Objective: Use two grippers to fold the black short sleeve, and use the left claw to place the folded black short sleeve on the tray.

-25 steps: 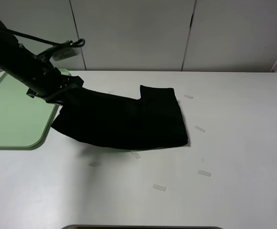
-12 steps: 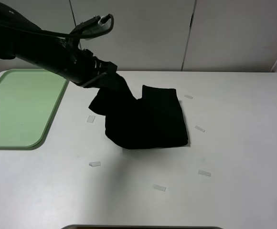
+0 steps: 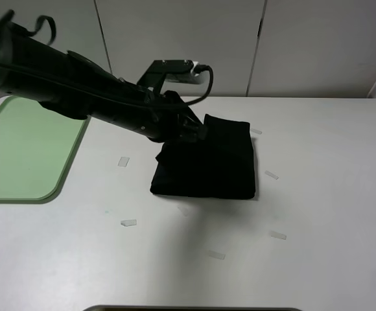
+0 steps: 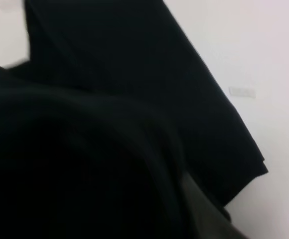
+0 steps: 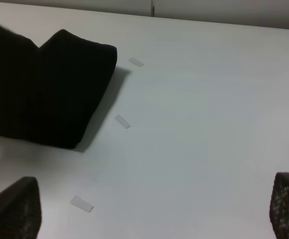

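Observation:
The black short sleeve (image 3: 207,167) lies on the white table as a compact folded stack. Its left part is doubled over onto its right part. My left claw (image 3: 194,131) has reached across the middle and is shut on the cloth's upper left edge, just above the stack. In the left wrist view, black cloth (image 4: 134,74) fills most of the picture and hides the fingers. My right gripper (image 5: 149,219) is open, its two fingertips (image 5: 12,209) wide apart over bare table, to the right of the short sleeve (image 5: 40,89). The pale green tray (image 3: 19,149) sits at the far left.
Small paper scraps lie around the cloth: one to its left (image 3: 124,161), one in front (image 3: 129,223), and others at the front right (image 3: 277,235) and right (image 3: 271,175). White wall panels stand behind the table. The right arm is outside the high view.
My left arm swung from the tray's edge to the right, carrying the short sleeve's left part over its right part. The spread cloth is now a compact stack. The right gripper has not moved.

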### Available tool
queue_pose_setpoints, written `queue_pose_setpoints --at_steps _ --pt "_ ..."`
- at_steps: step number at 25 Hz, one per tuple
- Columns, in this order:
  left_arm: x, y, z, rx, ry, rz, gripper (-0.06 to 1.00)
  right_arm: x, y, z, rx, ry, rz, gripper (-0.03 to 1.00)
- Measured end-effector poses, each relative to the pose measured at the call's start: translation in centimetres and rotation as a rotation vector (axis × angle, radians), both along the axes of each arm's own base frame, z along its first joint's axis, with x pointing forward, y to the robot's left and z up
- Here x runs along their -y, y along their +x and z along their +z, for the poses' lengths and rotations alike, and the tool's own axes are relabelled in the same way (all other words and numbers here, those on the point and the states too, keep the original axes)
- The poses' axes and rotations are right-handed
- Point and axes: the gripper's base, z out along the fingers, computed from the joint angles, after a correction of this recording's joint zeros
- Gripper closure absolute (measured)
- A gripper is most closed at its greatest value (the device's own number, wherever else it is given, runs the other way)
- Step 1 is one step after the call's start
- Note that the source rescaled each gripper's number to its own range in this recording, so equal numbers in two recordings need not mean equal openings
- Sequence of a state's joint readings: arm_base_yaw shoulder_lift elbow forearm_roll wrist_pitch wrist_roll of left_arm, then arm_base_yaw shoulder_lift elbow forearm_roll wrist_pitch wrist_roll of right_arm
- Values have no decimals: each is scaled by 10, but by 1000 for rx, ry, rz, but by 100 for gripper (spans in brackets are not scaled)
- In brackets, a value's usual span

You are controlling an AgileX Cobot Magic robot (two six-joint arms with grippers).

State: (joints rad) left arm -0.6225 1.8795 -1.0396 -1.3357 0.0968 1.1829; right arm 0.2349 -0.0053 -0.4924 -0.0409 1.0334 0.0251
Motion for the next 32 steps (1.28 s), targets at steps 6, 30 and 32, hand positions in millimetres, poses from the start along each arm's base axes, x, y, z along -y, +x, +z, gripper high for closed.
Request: queue_pose_setpoints --at_steps 6,30,32 --pt "26 3 -4 -11 -38 -5 91 0 0 0 0 0 0 -3" --pt "39 9 6 142 14 -113 47 0 0 0 0 0 0 -3" --pt "46 9 7 217 55 -205 45 0 0 0 0 0 0 -3"
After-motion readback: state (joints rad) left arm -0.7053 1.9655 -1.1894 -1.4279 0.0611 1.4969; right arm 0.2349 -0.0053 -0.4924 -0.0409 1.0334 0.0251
